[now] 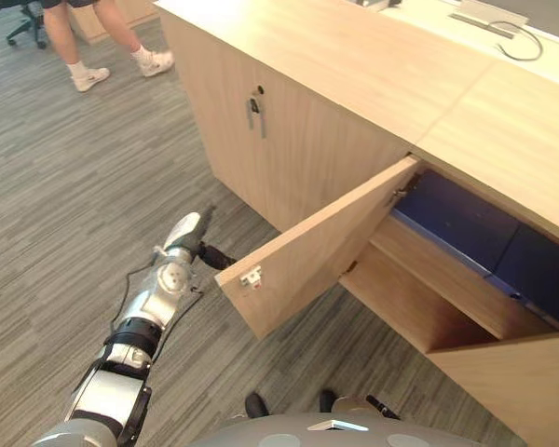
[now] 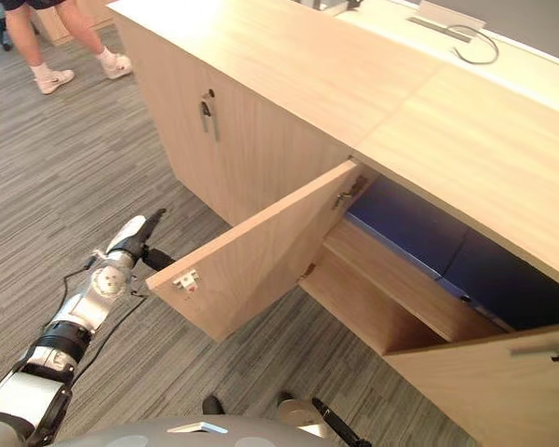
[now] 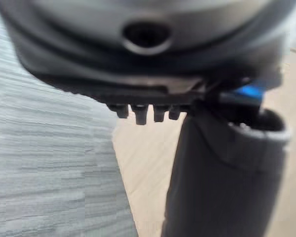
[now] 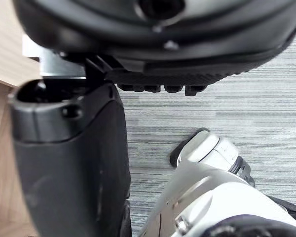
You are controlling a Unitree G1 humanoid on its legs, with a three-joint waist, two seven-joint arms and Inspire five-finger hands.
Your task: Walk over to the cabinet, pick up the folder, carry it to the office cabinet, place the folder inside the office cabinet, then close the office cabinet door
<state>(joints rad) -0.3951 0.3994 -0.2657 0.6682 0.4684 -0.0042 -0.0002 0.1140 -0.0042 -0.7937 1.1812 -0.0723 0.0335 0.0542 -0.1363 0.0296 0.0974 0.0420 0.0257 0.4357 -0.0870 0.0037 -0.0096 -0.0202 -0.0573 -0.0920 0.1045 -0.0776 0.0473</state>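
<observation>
**One step left: folder in, doors open**

Most of the task looks done, judging by how things lie. The folder (image 1: 456, 219), a flat blue mass, lies on the upper shelf (image 1: 456, 281) of the cabinet (image 1: 354, 65), pushed toward the back. A seam runs across the blue, so I cannot tell whether it is one piece or two side by side. Neither hand holds it. Below the shelf, the part of the lower compartment (image 1: 401, 312) that shows is bare wood.

What remains is the closing. The left door (image 1: 307, 251) stands wide open, its inner face and small latch turned toward the robot. The right door (image 1: 512, 391) is swung out too, its top edge near the bottom right corner of the eye views.

The left hand (image 1: 214, 254) is at the outer face of the left door, by its free edge, low down, and seems to touch it. Its fingers point forward, clear of the door; only the thumb reaches it. That placement suits a push to swing the door shut.

The right hand (image 4: 69, 158) hangs over the carpet in its wrist view. Its thumb is plain, but the fingers show too little to judge.

A person's legs (image 1: 93, 47) stand on the carpet beyond the cabinet's far corner, well apart from the doors.
</observation>
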